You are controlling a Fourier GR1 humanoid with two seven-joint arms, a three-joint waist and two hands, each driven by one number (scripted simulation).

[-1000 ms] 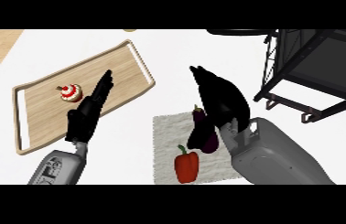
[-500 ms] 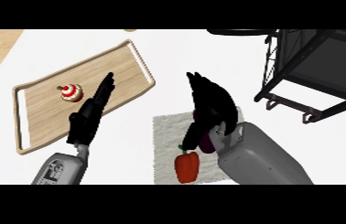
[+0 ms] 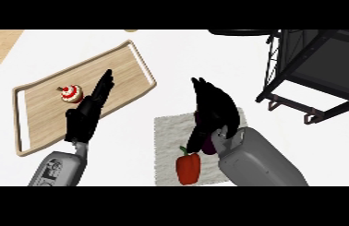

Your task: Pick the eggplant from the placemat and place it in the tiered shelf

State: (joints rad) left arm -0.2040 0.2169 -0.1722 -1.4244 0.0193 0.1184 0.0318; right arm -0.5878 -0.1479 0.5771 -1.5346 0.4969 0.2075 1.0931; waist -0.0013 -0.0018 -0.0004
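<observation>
Head view: our right hand [image 3: 214, 110] curls round the dark purple eggplant [image 3: 208, 146] on the grey cloth placemat [image 3: 170, 137], so we can lift it. Our left hand [image 3: 85, 116] rests open.

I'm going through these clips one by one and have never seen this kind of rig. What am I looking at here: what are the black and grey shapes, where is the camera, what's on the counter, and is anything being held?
The camera sits at the robot's head and looks steeply down at a white counter. The grey tubes coming in from below are its forearms, ending in black hands. The left hand is open with straight fingers, over a wooden tray that carries a small cupcake. The right hand is down over the dark purple eggplant on a pale placemat, hiding most of it; its fingers seem to curl round it, but it does not look lifted yet. A red bell pepper lies on the same mat. The black frame at upper right is the tiered shelf.
</observation>
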